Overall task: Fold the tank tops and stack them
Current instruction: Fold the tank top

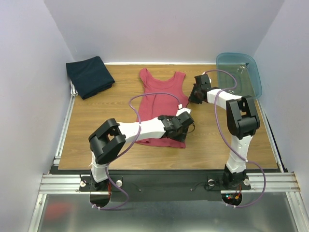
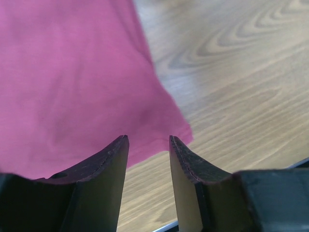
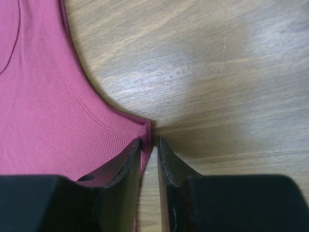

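The maroon tank top [image 1: 161, 104] lies flat on the wooden table [image 1: 111, 116]. Its long axis runs from 12 to 6 o'clock in the top view, with the straps pointing to 12 and the hem at 6. Both arms work its 3 o'clock edge.

The left gripper [image 2: 148, 138] is at the hem's 3 o'clock corner. Its jaws stand apart and clamp nothing. In its wrist view the corner of the cloth lies just ahead of the gap, and the body of the top spreads off toward 10 o'clock.

The right gripper [image 3: 148, 141] is farther up the same edge, at the bottom of the armhole. Its jaws are nearly together, with a thin slit between the tips. The side seam runs into that slit, but I cannot tell whether the cloth is actually pinched.

The navy tank top [image 1: 89, 76], already a folded square, sits well apart at the far 10 o'clock corner of the table.

With both pincers on one long side, the coming move is likely a lengthwise fold toward 9 o'clock. That needs the left jaws to close on the hem corner first.
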`<state>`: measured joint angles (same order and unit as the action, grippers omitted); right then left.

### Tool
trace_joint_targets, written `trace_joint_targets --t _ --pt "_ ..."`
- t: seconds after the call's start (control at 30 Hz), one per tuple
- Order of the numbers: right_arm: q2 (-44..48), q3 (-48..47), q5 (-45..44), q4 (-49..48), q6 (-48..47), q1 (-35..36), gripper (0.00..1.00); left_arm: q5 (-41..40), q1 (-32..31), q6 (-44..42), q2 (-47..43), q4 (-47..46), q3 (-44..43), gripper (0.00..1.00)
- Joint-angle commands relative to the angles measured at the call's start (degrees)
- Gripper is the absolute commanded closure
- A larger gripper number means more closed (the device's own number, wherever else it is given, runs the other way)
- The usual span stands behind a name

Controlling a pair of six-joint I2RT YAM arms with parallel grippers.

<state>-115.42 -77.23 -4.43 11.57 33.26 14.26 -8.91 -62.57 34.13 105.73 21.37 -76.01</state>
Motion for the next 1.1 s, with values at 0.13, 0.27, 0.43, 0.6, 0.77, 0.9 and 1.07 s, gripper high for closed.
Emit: trace_joint_targets --t 0.13,0.27,0.43,0.6,0.77,0.9,1.07 --pt "-1.7 -1.3 -0.4 -2.0 0.5 0.0 0.97 -0.3 -5.2 0.2 2.0 1.0 -4.3 0.46" --pt "-1.7 -1.2 -0.5 -2.3 0.5 0.0 1.00 -1.7 -6.9 0.3 3.8 1.5 -5.6 0.46" --pt "-1.6 -1.2 -0.1 -2.5 0.5 0.0 0.99 -4.6 -7.7 0.5 6.9 2.4 -7.2 0.46" --pt "-1.7 -0.8 0.2 -2.5 0.5 0.0 1.00 -7.1 -7.6 1.2 8.3 1.7 -6.3 0.46" --pt "-1.4 -0.5 0.2 -2.7 0.5 0.0 1.00 -7.2 -7.7 1.2 9.5 0.9 -5.6 0.49" --pt "-1.0 -0.3 0.2 -2.8 0.5 0.0 1.00 -7.1 -8.0 1.1 9.6 0.7 -4.6 0.60" --pt "-0.1 0.3 -0.7 -2.8 0.2 0.0 0.99 -6.7 -8.1 1.0 7.8 0.3 -3.1 0.98"
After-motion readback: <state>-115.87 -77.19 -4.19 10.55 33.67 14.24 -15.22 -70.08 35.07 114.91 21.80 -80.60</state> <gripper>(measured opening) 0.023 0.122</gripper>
